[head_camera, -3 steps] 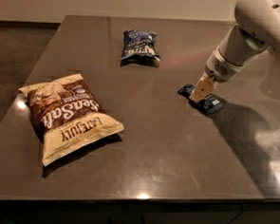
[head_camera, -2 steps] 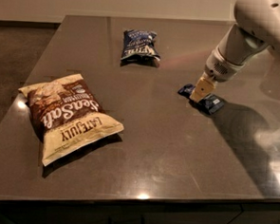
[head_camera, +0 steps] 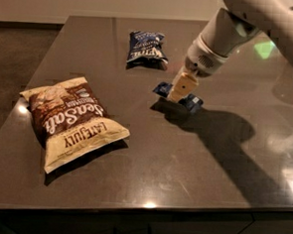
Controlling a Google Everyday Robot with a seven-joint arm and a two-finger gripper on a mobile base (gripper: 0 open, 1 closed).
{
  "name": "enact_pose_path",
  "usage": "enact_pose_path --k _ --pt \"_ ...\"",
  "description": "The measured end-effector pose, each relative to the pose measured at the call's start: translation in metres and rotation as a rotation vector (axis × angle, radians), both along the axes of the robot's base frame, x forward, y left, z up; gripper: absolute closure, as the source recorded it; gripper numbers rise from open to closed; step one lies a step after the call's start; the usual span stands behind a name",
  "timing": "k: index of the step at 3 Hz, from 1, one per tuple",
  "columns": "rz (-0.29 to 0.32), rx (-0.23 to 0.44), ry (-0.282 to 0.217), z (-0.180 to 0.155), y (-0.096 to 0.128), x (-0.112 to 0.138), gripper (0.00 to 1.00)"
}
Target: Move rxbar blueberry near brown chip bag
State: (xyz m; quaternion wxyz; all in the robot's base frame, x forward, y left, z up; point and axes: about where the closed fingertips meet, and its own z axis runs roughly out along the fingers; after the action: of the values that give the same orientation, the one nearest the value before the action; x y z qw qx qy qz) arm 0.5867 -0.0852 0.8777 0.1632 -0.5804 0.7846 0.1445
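The rxbar blueberry (head_camera: 192,101), a small flat dark-blue wrapper, is held just above the dark tabletop right of centre, with its shadow under it. My gripper (head_camera: 178,94) comes down from the upper right on the white arm and is shut on the bar's middle, so only the bar's two ends show. The brown chip bag (head_camera: 69,119), brown with cream edges and "Sea Salt" script, lies flat at the left front of the table, well to the left of the bar.
A smaller dark-blue chip bag (head_camera: 146,50) lies at the back of the table, behind and left of the gripper. The dark table (head_camera: 193,171) ends at a front edge near the bottom. The floor lies to the left.
The gripper has moved left with the rxbar blueberry in it, carrying the bar off its earlier spot toward the table's centre. Both chip bags have stayed put.
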Motion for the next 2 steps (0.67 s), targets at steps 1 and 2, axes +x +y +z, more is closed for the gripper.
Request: enact_pose_path --k 1,2 --pt "0.118 0.061 -0.002 0.017 0.048 -0.015 1.0" --pt "0.215 0.111 0.008 0.024 0.093 -0.028 0.97"
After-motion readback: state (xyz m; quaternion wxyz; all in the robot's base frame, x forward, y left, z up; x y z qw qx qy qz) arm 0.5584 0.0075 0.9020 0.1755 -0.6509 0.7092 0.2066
